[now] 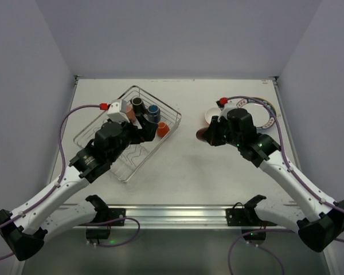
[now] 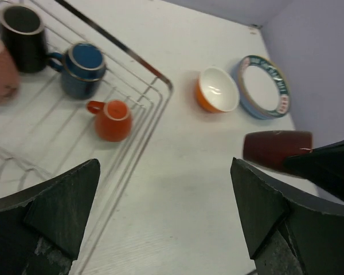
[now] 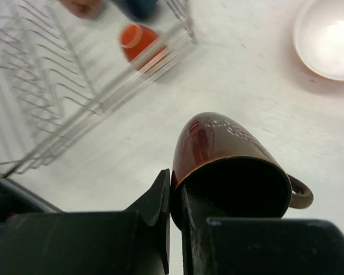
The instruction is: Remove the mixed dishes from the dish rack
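dish rack (image 2: 46, 129) left, mugs (image 2: 83, 69) in it | bowl (image 2: 217, 90) beside plates (image 2: 265, 87), right

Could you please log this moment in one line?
left tool: open, over dish rack | right tool: shut on brown mug | orange bowl, plates: on table

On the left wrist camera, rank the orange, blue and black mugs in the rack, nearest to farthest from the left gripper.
From the left gripper:
1. The orange mug, by the rim of the rack.
2. The blue mug, just behind it.
3. The black mug, farthest back, on the left.
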Motion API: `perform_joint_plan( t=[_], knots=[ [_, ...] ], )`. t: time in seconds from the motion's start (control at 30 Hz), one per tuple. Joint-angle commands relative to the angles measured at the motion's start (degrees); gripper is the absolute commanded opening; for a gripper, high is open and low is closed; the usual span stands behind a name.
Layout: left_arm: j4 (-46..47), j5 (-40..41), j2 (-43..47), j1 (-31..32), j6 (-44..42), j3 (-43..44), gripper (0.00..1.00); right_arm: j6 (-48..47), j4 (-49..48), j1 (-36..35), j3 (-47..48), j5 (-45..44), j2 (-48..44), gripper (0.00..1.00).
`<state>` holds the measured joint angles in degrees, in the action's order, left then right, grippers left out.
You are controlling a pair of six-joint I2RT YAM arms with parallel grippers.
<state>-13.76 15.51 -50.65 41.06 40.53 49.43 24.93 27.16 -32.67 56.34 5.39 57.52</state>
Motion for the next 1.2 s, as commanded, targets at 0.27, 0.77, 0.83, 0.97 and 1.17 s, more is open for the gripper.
perform_joint_plan(
  t=[0.27,0.77,0.83,0.97,1.17],
  knots=[
    [-22.53,19.82,5.48,0.25,-19.88,6.29,1.0,-11.56,23.29,-4.24,21.26,-17.34,30.18,0.0],
    [-20.61,18.42,4.07,0.25,-22.34,1.63,1.0,-12.36,16.44,-4.69,23.21,-11.9,45.32,0.01],
    [-20.61,18.59,3.9,0.25,-22.25,1.63,1.0,-12.45,16.52,-4.69,23.55,-11.63,45.66,0.14],
    [-21.13,18.77,3.28,0.25,-21.29,2.33,1.0,-12.36,17.4,-4.69,23.56,-11.89,44.18,0.32],
    [-23.5,20.61,-0.84,-0.1,-17.51,5.32,1.0,-12.18,16.44,-4.69,21.71,-10.75,37.15,0.52]
  ],
)
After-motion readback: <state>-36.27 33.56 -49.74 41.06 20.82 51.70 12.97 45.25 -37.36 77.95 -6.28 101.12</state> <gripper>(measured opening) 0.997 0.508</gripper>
